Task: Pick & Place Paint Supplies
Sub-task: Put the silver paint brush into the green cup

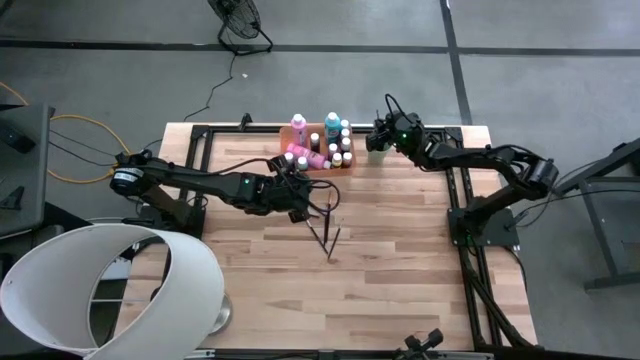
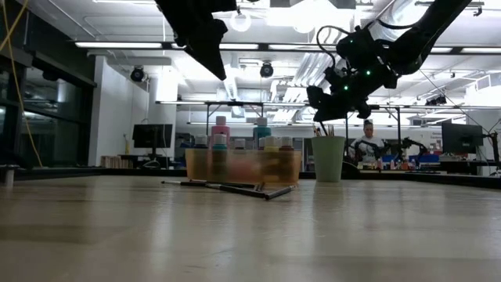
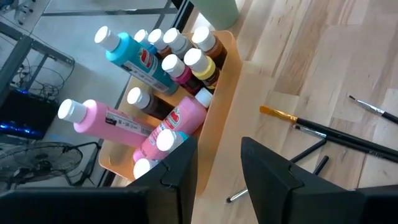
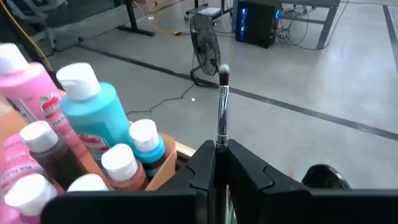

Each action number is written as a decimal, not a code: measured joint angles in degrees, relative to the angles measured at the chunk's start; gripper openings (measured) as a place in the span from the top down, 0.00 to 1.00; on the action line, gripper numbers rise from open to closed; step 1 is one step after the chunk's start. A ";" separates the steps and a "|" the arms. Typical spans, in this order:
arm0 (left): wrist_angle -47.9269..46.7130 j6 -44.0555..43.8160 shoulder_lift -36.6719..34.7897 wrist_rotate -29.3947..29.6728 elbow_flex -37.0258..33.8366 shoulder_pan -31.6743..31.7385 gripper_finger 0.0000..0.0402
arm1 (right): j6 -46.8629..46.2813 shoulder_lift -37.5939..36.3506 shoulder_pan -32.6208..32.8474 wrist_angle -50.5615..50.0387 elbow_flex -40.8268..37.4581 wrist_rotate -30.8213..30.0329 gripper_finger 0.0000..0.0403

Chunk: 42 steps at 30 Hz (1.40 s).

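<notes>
Over the green cup, my right pincer is clamped on a paintbrush standing upright, bristles up, while my left pincer hangs half-open, empty.

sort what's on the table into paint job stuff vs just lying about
Job things:
- paint bottles standing in the orange tray
- loose paintbrushes lying on the table
- one paintbrush held upright in the right gripper, above the green cup

Just about:
- white lampshade
- floor fan
- person at a desk behind
</notes>
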<state>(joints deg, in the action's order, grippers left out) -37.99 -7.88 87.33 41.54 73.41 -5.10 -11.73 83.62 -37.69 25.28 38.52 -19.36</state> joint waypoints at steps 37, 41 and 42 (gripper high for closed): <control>-16.54 16.28 0.04 -35.26 0.02 18.28 0.71 | -3.21 -19.10 -0.20 -22.77 0.00 16.58 0.56; -16.29 21.99 0.16 -38.23 -0.07 19.56 0.71 | -3.21 -21.21 -0.17 -23.24 0.00 16.61 0.56; -15.57 22.68 0.50 -38.97 -0.43 19.56 0.71 | -3.21 -21.70 -0.17 -23.54 0.00 16.64 0.56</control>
<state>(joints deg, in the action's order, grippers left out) -53.56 14.81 87.82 2.57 72.98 14.46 -14.94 61.93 -37.87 1.74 38.52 -2.72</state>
